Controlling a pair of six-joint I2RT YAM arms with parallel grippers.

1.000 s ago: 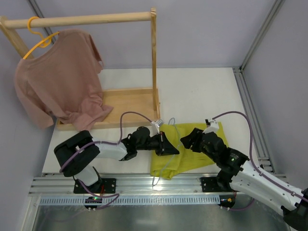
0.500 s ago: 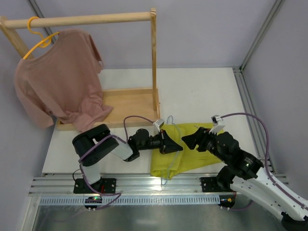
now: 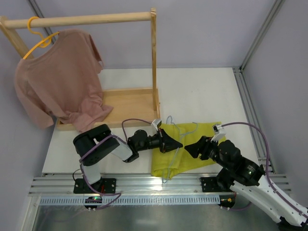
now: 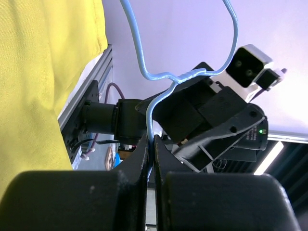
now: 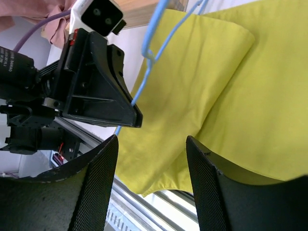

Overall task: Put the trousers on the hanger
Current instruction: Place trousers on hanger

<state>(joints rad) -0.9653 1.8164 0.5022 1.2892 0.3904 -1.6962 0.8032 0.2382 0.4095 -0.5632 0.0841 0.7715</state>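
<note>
The yellow-green trousers [image 3: 208,136] lie folded on the white table at the front, between my two arms. They also show in the left wrist view [image 4: 38,72] and the right wrist view [image 5: 202,91]. My left gripper [image 3: 172,143] is shut on the wire of the light-blue hanger [image 3: 179,131] and holds it tilted over the trousers' left part. In the left wrist view [image 4: 153,144] the hanger wire [image 4: 149,115] runs up from between the jaws. My right gripper [image 3: 191,149] is open and empty well above the trousers, facing the left gripper [image 5: 103,94]. Its jaws [image 5: 151,166] stand wide apart, with the hanger [image 5: 148,67] ahead of them.
A wooden clothes rack [image 3: 82,20] with a wooden base tray [image 3: 130,103] stands at the back left. A dusty-pink T-shirt [image 3: 57,82] hangs there on a yellow hanger [image 3: 38,41]. A metal rail [image 3: 144,185] runs along the table's front edge, and frame posts [image 3: 250,110] line the right side.
My right gripper has drawn back to the right and a little nearer. The hanger has swung in my left gripper, one end now rising over the trousers.
</note>
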